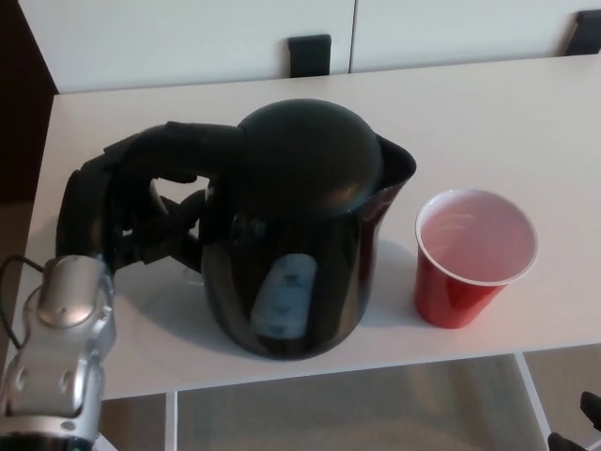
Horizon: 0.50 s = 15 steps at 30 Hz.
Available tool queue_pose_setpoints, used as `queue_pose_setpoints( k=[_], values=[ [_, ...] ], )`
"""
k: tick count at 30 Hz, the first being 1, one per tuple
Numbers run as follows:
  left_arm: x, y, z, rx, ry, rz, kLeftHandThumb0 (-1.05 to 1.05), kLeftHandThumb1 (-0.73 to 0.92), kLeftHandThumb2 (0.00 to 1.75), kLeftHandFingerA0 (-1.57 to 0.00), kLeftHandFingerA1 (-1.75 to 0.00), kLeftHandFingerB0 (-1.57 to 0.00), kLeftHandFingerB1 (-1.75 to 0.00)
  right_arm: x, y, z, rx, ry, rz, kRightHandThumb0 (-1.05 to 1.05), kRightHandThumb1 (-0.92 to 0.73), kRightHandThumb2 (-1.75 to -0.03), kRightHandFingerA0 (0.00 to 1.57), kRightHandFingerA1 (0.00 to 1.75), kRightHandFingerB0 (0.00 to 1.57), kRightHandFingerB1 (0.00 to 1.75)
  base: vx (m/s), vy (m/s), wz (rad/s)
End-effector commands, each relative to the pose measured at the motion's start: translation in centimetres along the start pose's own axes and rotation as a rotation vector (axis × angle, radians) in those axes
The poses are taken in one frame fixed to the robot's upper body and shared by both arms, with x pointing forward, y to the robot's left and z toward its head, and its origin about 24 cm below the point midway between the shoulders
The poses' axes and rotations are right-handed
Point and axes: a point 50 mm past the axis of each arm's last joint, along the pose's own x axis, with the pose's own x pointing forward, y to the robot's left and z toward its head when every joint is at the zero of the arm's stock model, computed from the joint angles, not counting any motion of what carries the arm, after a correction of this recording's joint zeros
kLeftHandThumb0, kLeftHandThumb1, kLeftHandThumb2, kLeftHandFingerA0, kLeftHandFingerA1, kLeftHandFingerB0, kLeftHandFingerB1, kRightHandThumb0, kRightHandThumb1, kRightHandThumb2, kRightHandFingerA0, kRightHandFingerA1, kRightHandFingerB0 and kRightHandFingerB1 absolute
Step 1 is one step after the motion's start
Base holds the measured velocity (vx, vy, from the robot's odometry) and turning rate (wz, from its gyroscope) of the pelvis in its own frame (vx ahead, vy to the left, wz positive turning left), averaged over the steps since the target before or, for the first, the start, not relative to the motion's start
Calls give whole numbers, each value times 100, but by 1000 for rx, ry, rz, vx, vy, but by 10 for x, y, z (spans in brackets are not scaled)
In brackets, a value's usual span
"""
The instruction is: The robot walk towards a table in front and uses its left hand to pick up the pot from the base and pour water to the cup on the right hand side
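A black electric pot (300,225) stands in the middle of the white table (488,122), its spout pointing right and its water window facing me. Its base is hidden beneath it. My left hand (113,211) comes in from the lower left and is wrapped around the pot's handle (192,141), with fingers through the loop. To the right of the pot, a short gap away, stands an upright red cup (470,258) with a white inside. My right hand's fingertips show at the bottom right corner.
My silver left forearm (61,348) rises over the table's front left corner. Two black clips (310,54) (584,33) sit at the table's far edge. The table's front edge runs just below the pot and cup.
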Motion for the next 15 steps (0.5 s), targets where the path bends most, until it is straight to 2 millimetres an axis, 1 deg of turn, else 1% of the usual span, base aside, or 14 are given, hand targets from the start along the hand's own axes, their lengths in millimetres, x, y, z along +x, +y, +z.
queue_pose_setpoints(
  k=[1,3,4,11,12,13,14,15],
  values=[
    [5,9,-2,73,-51,242,-14,56,57,-96,-173,-76,-152,2,-3,9,2,-37,4,-59,-54,-79,25,49,7,41,0,0,0],
    [5,8,-3,73,-59,241,-14,56,57,-96,-173,-76,-152,2,-3,9,-5,-37,4,-59,-54,-79,25,49,7,41,0,0,0],
    [4,7,-3,98,-70,247,-16,51,55,-88,-169,-76,-154,3,-3,10,-3,-38,8,-59,-54,-80,27,50,7,41,0,0,0],
    [3,3,-2,94,-84,249,-16,51,55,-88,-168,-76,-152,4,-3,12,-16,-43,20,-62,-55,-81,24,48,7,41,0,0,0],
    [2,2,-1,75,-96,245,-22,48,56,-89,-165,-76,-153,4,-2,12,-14,-44,15,-64,-55,-83,29,51,11,43,0,0,0],
    [1,0,2,51,-110,239,-22,48,56,-89,-165,-76,-153,4,-2,12,-12,-44,10,-64,-55,-83,29,51,11,43,0,0,0],
    [1,-2,6,29,-125,232,-18,50,55,-87,-168,-76,-153,4,-1,13,-14,-48,9,-62,-55,-83,28,51,10,42,0,0,0],
    [0,-4,9,20,-136,230,-20,50,56,-88,-168,-78,-152,3,-1,13,-21,-48,9,-62,-56,-83,28,50,10,42,0,0,0]
  ],
)
